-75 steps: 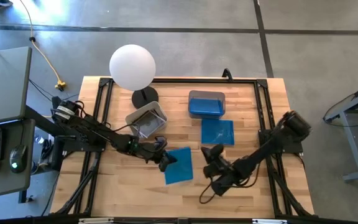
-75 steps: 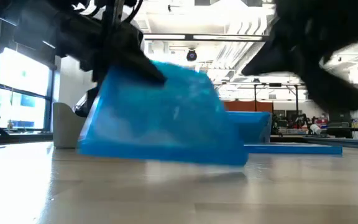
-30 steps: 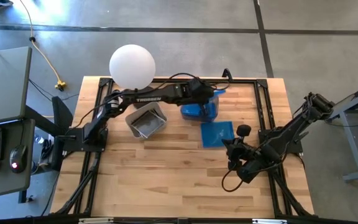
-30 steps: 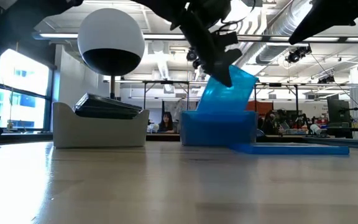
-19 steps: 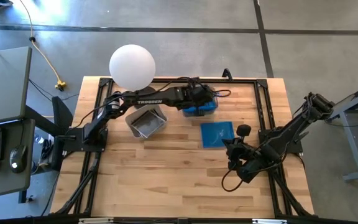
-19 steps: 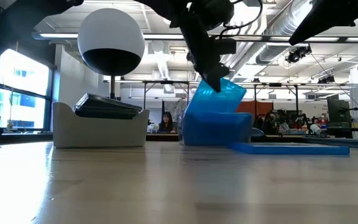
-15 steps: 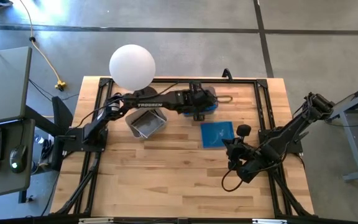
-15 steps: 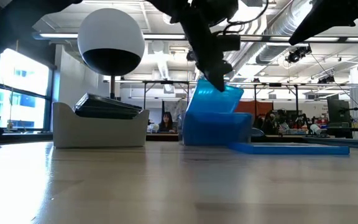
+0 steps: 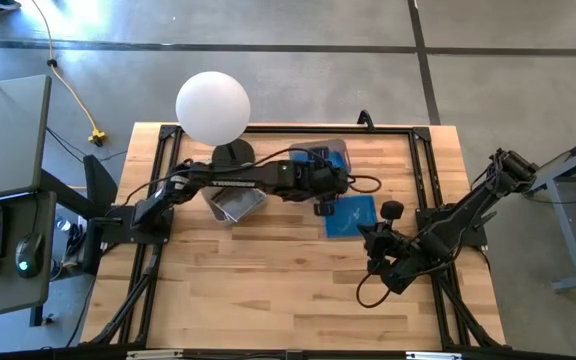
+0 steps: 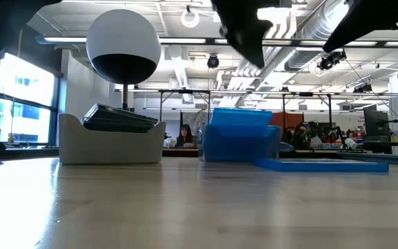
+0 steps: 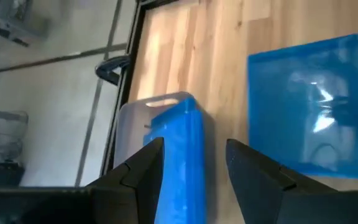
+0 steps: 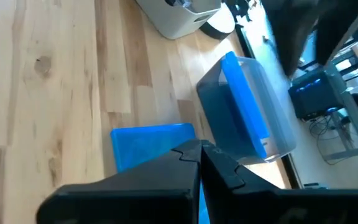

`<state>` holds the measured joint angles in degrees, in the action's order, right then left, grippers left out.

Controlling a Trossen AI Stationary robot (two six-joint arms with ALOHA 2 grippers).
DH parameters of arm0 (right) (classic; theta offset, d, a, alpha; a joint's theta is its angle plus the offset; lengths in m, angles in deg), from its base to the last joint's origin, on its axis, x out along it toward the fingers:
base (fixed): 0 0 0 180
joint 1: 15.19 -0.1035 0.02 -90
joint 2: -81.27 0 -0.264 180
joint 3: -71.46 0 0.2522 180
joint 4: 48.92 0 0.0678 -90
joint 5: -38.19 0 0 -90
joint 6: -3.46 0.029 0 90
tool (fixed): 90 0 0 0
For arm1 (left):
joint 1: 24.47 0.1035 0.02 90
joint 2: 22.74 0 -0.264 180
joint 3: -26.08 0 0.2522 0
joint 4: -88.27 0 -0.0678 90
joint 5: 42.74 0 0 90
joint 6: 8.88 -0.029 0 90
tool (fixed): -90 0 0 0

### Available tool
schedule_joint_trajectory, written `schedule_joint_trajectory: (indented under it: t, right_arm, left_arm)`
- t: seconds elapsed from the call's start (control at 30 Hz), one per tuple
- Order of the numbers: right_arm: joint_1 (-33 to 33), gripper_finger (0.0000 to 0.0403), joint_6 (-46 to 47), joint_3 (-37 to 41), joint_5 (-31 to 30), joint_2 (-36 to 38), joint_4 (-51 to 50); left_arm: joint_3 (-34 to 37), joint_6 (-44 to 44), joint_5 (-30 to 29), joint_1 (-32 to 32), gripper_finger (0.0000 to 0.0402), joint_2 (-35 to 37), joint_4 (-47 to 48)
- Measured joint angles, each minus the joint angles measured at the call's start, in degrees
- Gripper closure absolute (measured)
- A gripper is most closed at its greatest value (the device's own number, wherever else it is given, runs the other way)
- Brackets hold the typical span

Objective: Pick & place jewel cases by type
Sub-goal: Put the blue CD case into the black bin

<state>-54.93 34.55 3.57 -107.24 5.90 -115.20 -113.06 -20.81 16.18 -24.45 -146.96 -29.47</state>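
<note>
Carried a blue jewel case (image 10: pixel 239 117) from the front of the wooden table (image 9: pixel 268 290) into the far tub (image 11: pixel 138 134), let go, then lifted the left gripper (image 9: pixel 326 199) clear with fingers (image 11: pixel 143 171) now spread

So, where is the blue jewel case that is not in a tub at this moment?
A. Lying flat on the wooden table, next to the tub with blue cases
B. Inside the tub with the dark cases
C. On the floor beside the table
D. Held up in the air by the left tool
A: the loose blue jewel case lies flat on the table right beside the tub of blue cases, and the left tool above it is open and holds nothing.
</note>
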Motion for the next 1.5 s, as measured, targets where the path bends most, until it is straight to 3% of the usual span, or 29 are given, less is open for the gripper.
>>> schedule_joint_trajectory:
  t: [0.13,0.2,0.3,0.4,0.53,0.6,0.67,0.87,1.13,1.33,1.5]
  right_arm:
    - [0.01,0.0402,2.46,0.0,3.19,0.0,0.0]
    - [0.01,0.0402,3.35,0.0,6.4,0.0,-0.04]
    - [-0.01,0.0402,3.42,0.51,8.09,-0.27,1.1]
    - [0.52,0.0402,1.2,4.05,4.84,-0.67,7.45]
    - [4.27,0.0402,-2.91,11.68,8.29,-0.76,19.24]
    - [7.53,0.0402,-2.39,15.93,9.0,-0.79,25.09]
    - [11.34,0.0402,-1.22,19.65,10.08,-0.76,31.29]
    - [20.26,0.0402,-1.54,27.94,21.65,-0.79,51.42]
    - [23.03,0.0403,1.75,32.54,24.72,-1.35,54.64]
    - [22.92,0.0403,0.88,32.35,26.23,-7.55,60.11]
    - [21.13,0.0403,1.39,31.15,27.13,-10.07,61.51]
  left_arm:
    - [-9.64,4.67,-1.12,-2.24,0.0234,-0.19,12.36]
    - [-7.51,4.17,-4.85,-3.4,0.0234,3.21,11.89]
    - [-6.76,5.45,-11.0,-4.66,0.0234,7.54,18.29]
    - [-7.31,14.48,-14.13,-5.15,0.0234,12.01,28.61]
    - [-7.44,28.77,-10.25,-5.59,0.0234,17.18,41.15]
    - [-6.74,31.07,-6.94,-5.58,0.0234,19.46,41.27]
    - [-5.99,27.64,-3.16,-5.51,0.0234,21.31,39.41]
    - [-6.0,24.55,1.18,-4.91,0.0234,23.22,40.51]
    - [-5.97,20.69,-0.93,-4.91,0.0234,23.16,41.54]
    - [-5.77,21.83,-0.55,-4.89,0.0234,27.11,41.49]
    - [3.23,29.3,2.0,-4.91,0.0234,35.31,41.02]
